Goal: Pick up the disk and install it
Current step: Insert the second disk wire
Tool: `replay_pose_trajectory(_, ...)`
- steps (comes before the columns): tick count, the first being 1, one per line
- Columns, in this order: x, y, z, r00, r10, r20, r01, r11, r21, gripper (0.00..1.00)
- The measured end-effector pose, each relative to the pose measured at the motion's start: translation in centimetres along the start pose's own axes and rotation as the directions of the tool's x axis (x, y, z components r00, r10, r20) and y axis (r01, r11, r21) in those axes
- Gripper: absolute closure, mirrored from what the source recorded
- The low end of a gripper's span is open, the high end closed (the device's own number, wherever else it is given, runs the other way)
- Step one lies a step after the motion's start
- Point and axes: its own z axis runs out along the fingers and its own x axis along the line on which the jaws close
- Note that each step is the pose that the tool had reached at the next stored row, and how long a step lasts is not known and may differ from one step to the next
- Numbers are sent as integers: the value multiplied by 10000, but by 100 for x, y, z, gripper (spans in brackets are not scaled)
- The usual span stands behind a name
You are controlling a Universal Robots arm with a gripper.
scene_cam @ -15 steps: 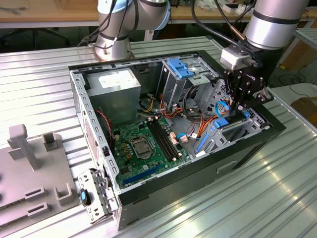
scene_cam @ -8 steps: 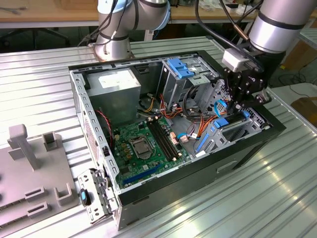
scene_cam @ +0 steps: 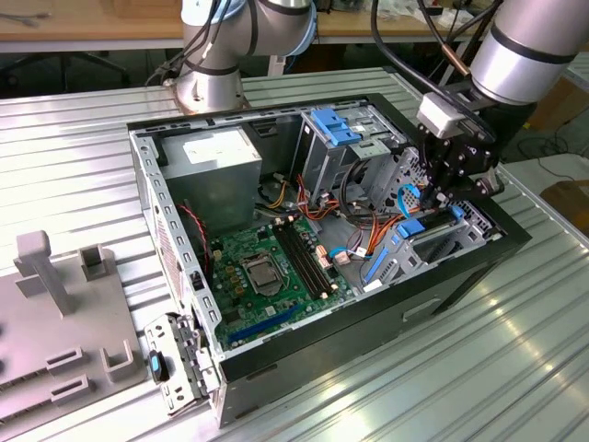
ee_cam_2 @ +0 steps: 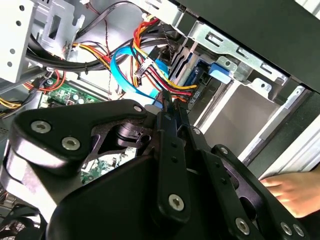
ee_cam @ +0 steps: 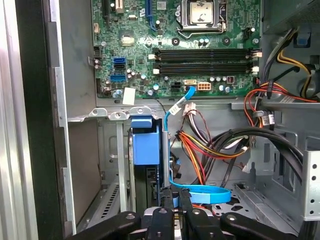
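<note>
The disk point(ee_cam: 146, 150) stands edge-on in the drive bay of the open computer case point(scene_cam: 166, 239). Its bright blue frame faces up and its dark body drops below into the slot. From the exterior view the disk's blue edge point(scene_cam: 411, 226) shows at the bay on the case's right side. My gripper point(scene_cam: 433, 195) hangs inside the case just above that bay. In both wrist views the gripper point(ee_cam: 175, 196) point(ee_cam_2: 168, 106) has its black fingers nearly closed right beside the disk's frame, among the cables. Something thin is clamped between them.
A blue flat cable point(ee_cam: 200, 193) loops by the fingertips, with red, yellow and black wire bundles point(ee_cam: 210, 145) close by. The green motherboard point(scene_cam: 267, 272) covers part of the case floor. A person's hand point(ee_cam_2: 295, 192) rests outside the case wall. Grey fixtures point(scene_cam: 55, 322) stand on the table.
</note>
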Motion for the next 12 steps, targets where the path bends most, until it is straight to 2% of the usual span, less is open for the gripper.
replay_pose_trajectory(5, 21, -1, -4, 10000, 20, -2, -20, 10000, 2, 84)
replay_pose_trajectory(8, 26, -3, -31, 10000, 32, 7, -32, 10000, 2, 84)
replay_pose_trajectory(12, 102, -5, -33, 10000, 50, 69, -50, 10000, 0, 84)
